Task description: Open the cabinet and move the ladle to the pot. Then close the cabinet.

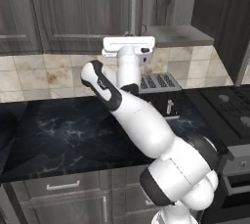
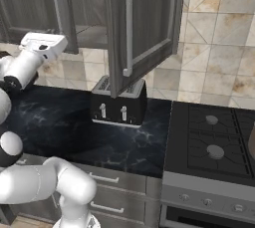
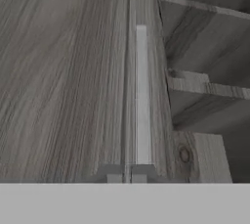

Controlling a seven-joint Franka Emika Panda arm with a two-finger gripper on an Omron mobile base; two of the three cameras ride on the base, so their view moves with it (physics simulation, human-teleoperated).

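Observation:
The cabinet [image 1: 83, 12] hangs on the wall above the counter. Its right door [image 2: 144, 23] stands swung open, with a long silver handle [image 2: 127, 33]. The left door [image 3: 58, 81] is closed or nearly so. My gripper [image 1: 131, 35] points upward just below the left door's handle [image 1: 134, 8]. In the hand view the silver bar [image 3: 141, 96] runs straight up from my fingertips [image 3: 139, 176], and the gripper [image 3: 126, 178] is shut; whether it pinches the bar I cannot tell. Pale shelves [image 3: 205, 86] show inside. The ladle is hidden. The pot is mostly out of view, its edge showing on the stove.
A black toaster [image 2: 118, 105] stands on the dark marble counter [image 1: 63, 130] under the open door. The stove [image 2: 214, 142] lies to the right. Drawer units [image 1: 63, 186] run below the counter. My arm [image 1: 141, 120] crosses the counter's middle.

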